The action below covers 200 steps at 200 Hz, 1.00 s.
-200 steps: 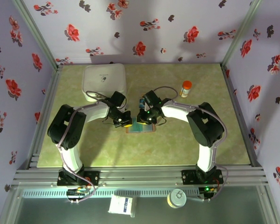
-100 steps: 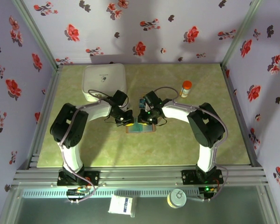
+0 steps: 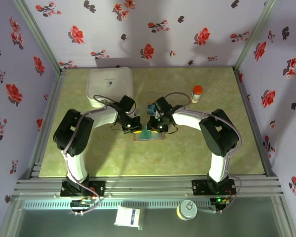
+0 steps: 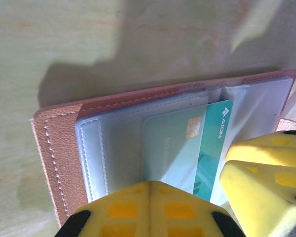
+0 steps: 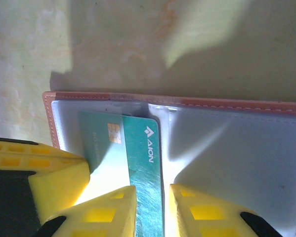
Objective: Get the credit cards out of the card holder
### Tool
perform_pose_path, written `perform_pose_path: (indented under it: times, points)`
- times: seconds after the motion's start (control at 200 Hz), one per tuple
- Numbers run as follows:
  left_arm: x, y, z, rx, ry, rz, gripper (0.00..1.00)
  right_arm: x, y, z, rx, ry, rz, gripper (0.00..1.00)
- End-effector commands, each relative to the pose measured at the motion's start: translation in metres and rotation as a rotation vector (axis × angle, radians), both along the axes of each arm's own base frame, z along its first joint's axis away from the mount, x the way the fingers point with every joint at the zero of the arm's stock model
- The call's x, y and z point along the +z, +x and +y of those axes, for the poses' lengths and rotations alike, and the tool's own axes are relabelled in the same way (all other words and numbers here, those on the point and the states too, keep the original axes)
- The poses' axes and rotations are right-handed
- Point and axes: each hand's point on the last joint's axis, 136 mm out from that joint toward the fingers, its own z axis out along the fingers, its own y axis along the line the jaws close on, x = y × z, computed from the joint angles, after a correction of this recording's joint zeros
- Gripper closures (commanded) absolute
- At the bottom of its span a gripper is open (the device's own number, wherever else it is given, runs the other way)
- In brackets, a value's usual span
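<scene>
1. Holder (image 5: 236, 158) lies open; teal card (image 5: 138, 143) sits half out of the sleeve by its spine.
2. Right gripper (image 5: 151, 207), narrowly parted, sits over card's free end; card's long axis points straight at it. Grip unclear.
3. Left gripper (image 4: 150, 205) closed, tips on holder.

top: high overhead, facing down | wrists: close behind yellow left claw (image 4: 150, 193), right claw (image 5: 151, 200) | shared: open tan leather card holder (image 4: 56, 148)

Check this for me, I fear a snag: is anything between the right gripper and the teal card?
Nothing visible: the right gripper holds its jaws apart directly over the teal card, which lies partly out of the card holder.
</scene>
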Motion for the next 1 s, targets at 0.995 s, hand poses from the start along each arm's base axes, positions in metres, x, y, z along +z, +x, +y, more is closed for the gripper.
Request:
perform_pose_path:
  times: [0.995]
  points:
    - [0.007,-0.007,0.014,-0.008,0.081,-0.018,1.00,-0.002,0.001,0.006,-0.030,0.099,0.023,0.77]
